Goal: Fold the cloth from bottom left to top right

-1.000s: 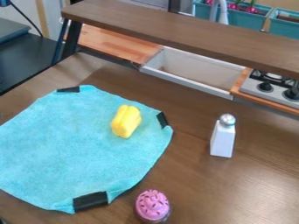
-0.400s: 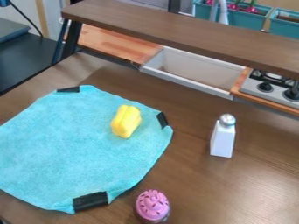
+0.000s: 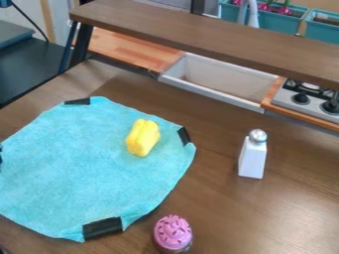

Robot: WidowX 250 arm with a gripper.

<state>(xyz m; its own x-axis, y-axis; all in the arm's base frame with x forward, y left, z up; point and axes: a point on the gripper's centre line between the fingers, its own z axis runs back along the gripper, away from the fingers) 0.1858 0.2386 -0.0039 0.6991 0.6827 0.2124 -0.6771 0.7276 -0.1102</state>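
Across the left half of the brown wooden table (image 3: 301, 193), a turquoise fabric cloth (image 3: 73, 163) lies spread out, unfolded, its left part cut off by the edge of the view. Black strips mark the cloth at three places: a narrow upper strip (image 3: 77, 101), a short right-hand strip (image 3: 184, 136) and a broader lower strip (image 3: 102, 228). At the left edge of the view, a small dark shape (image 3: 1, 158) appears beside the cloth's visible surface; what it belongs to cannot be determined. The state of the end effector likewise cannot be told. A yellow, rounded, ridged object (image 3: 143, 138) rests on the cloth, toward its upper right. Just beside the lower right of the cloth is a toy cupcake with a pink, dark-flecked top (image 3: 173, 233). Well apart, to the right, a white tapered shaker with a silver round cap (image 3: 253, 155) stands upright. Behind these items are a raised brown wooden shelf (image 3: 198, 32), a light grey rectangular basin (image 3: 218, 82) and, at right, a grey toy stove with black knobs (image 3: 308, 101).
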